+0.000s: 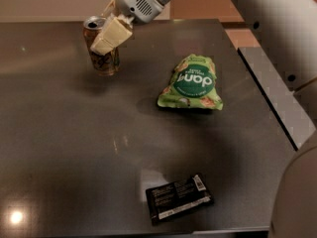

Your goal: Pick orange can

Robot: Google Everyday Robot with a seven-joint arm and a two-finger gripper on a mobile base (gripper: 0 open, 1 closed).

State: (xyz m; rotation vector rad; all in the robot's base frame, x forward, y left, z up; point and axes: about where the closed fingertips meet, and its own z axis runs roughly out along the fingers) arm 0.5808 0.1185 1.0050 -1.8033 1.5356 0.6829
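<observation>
The orange can [110, 63] is orange-brown with dark script and a silver top with a pull tab. It is at the far left of the dark table [69, 152], tilted and a little above the surface, with its shadow below it. My gripper [100, 42] comes in from above and is shut on the orange can. One cream finger [112, 35] lies across the can's front, and the other is mostly hidden behind the can.
A green snack bag [190, 83] lies right of the can near the table's middle. A black flat packet [178, 198] lies near the front edge. My arm and body [292, 58] fill the right side, past the table's right edge.
</observation>
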